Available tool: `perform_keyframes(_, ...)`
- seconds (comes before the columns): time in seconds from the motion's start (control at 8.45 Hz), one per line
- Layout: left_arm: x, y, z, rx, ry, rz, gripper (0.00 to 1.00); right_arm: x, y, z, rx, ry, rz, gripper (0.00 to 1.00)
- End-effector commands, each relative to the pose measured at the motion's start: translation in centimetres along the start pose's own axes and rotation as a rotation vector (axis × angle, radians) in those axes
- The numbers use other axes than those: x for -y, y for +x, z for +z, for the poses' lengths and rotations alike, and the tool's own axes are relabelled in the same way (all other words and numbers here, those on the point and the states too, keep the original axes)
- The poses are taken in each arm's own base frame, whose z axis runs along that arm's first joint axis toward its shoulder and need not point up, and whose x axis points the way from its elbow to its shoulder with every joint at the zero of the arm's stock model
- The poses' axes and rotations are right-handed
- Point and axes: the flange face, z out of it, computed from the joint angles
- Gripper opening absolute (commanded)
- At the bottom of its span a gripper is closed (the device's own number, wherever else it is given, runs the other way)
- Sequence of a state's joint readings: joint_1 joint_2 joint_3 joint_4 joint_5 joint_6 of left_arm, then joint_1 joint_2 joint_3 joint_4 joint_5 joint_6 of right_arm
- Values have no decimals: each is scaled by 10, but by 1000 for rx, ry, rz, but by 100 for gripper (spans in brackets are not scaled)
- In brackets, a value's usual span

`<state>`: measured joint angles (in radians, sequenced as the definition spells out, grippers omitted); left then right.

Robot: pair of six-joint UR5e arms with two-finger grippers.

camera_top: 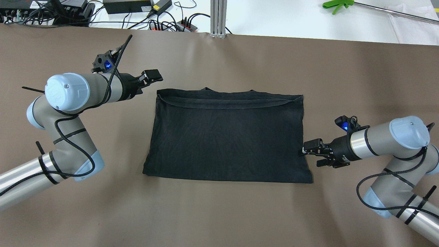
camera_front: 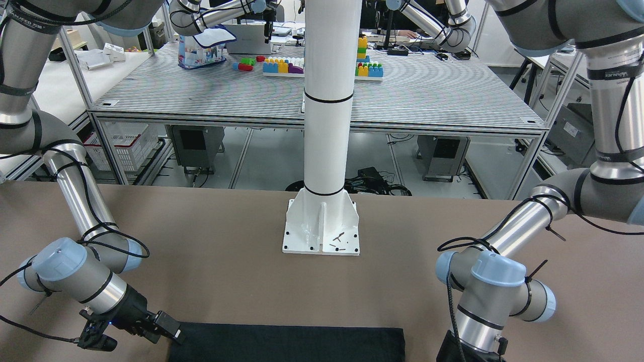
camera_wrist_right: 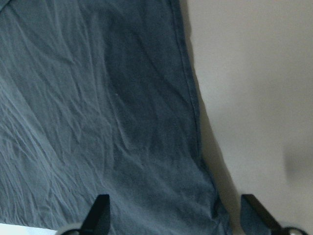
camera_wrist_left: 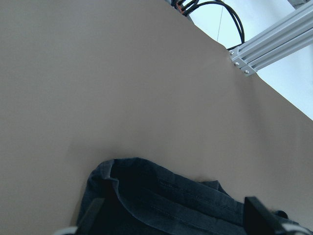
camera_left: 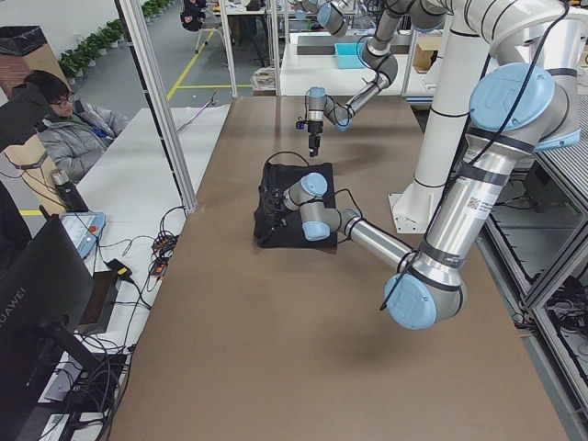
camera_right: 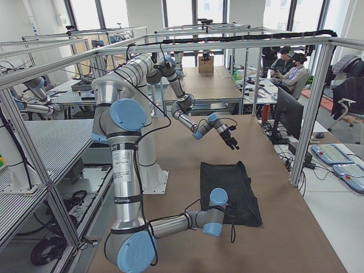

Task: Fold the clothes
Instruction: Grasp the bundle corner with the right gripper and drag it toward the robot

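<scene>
The clothes point(camera_top: 226, 137) are laid flat near the middle of the brown table point(camera_top: 219, 212) as one black, roughly rectangular piece, with a folded band point(camera_top: 226, 102) along the 12 o'clock edge in the overhead view. Nothing is stacked on the fabric and nothing lies between it and either arm. In the front-facing view a white pillar point(camera_front: 327, 100) on its base plate point(camera_front: 322, 226) is seen at 12 o'clock of the cloth, well apart from it. Beyond the table's far edge in the overhead view, cables point(camera_top: 164, 24) are seen at 11 o'clock, an aluminium post point(camera_top: 218, 17) at 12 o'clock and a green tool point(camera_top: 334, 4) at 1 o'clock. The left gripper point(camera_top: 149, 80) is held near the cloth's 10 o'clock corner, its forearm stretched low and pointed toward 3 o'clock. In its wrist view the fingers point(camera_wrist_left: 93, 215) are spread wide with nothing gripped. The right gripper point(camera_top: 310, 154) is placed just at the cloth's 3 o'clock edge, pointed toward 9 o'clock. Its fingers point(camera_wrist_right: 100, 210) are likewise spread wide, straddling the hem with nothing clasped. Whether they touch the fabric cannot be told.
</scene>
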<state>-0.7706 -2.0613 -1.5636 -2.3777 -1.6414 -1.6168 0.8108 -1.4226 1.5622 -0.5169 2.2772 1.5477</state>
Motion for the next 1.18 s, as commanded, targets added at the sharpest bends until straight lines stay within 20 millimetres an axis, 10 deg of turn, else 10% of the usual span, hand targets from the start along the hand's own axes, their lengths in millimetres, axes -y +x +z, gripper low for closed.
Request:
perform_keyframes(0.0,0,-1,0,2,0,0,100,-19,12,19,-28,-34,3,94)
perform_keyframes(0.47,0,-3,1,5,0,0,100,-37,27,44,-62,-11,-17,93)
perform_keyframes(0.71,0,-4,1,6,0,1,100,-38,25,42,-54,1,-27,5)
perform_keyframes(1.06,1,-7,1,10,9,1,100,-40,18,40,-43,-13,-29,0)
